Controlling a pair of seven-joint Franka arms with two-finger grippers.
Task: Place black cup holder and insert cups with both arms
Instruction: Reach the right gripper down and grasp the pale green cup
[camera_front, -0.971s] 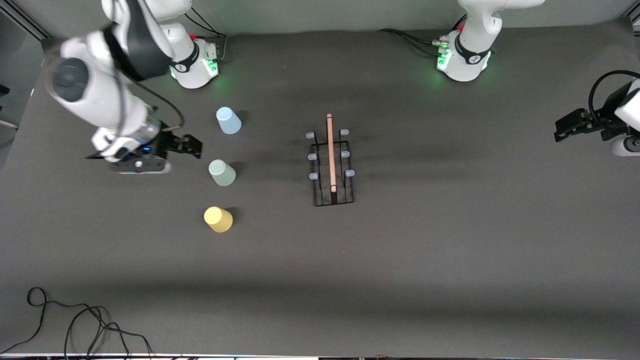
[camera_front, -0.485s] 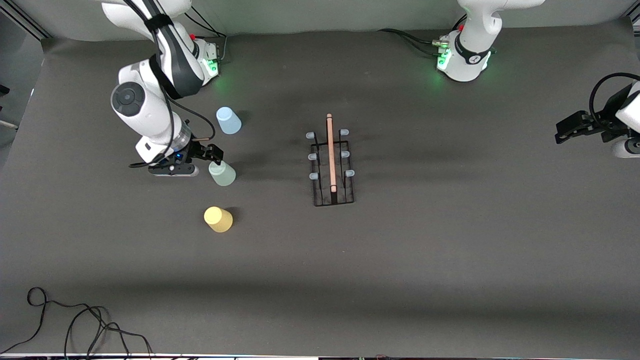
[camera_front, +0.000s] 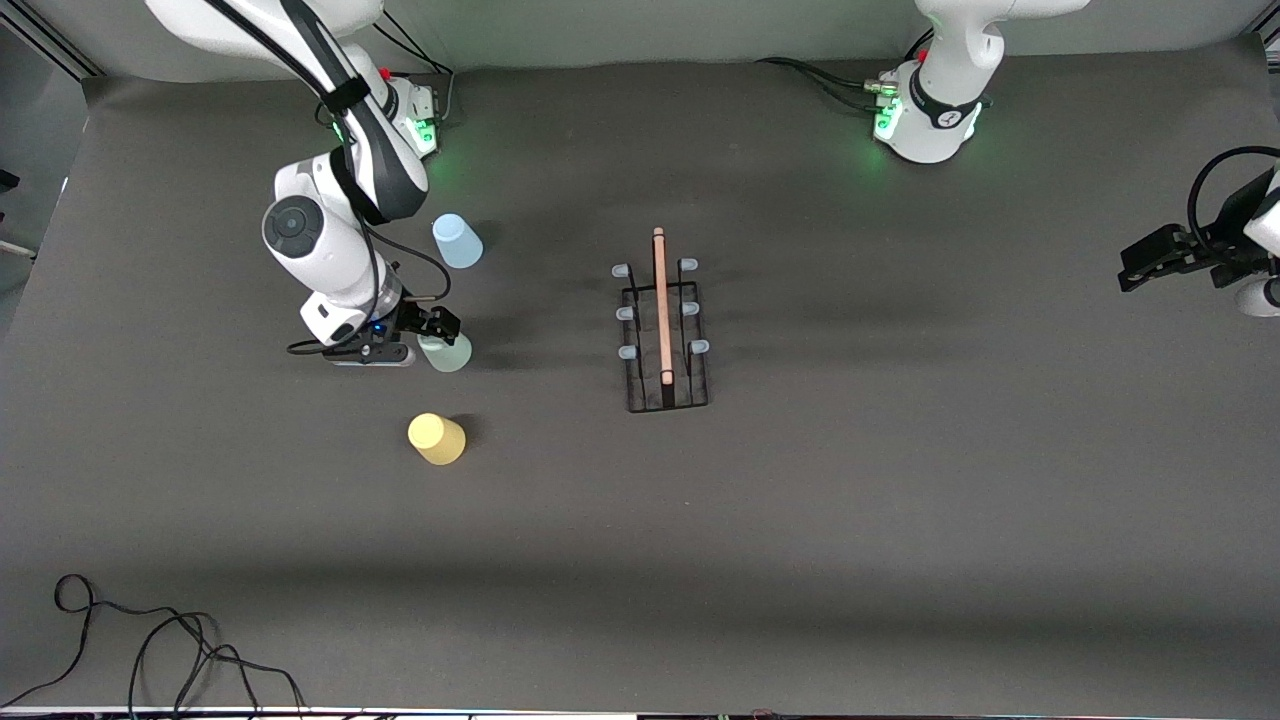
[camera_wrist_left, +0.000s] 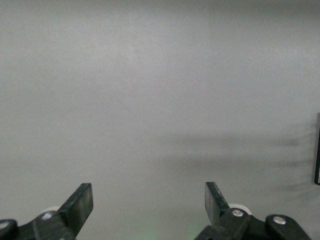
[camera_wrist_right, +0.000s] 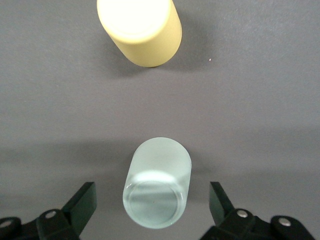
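The black cup holder (camera_front: 662, 335) stands mid-table, its wooden rod on top, and no cup sits on its prongs. Three cups stand in a row toward the right arm's end. The light blue one (camera_front: 457, 241) is farthest from the front camera, and the yellow one (camera_front: 437, 439) (camera_wrist_right: 140, 30) is nearest. The grey-green cup (camera_front: 449, 354) (camera_wrist_right: 157, 190) stands between them. My right gripper (camera_front: 441, 330) (camera_wrist_right: 151, 192) is open, still above the grey-green cup without touching it. My left gripper (camera_front: 1150, 262) (camera_wrist_left: 149, 197) waits open and empty over the table's edge at the left arm's end.
Both arm bases (camera_front: 395, 110) (camera_front: 925, 110) glow green at the table edge farthest from the front camera. A loose black cable (camera_front: 150, 640) lies near the front edge toward the right arm's end. Bare dark mat (camera_front: 900, 450) surrounds the holder.
The right arm has swung in toward the grey-green cup and lowered, bringing its open gripper over it. The left gripper has drifted slightly outward. Cups and holder have not moved.
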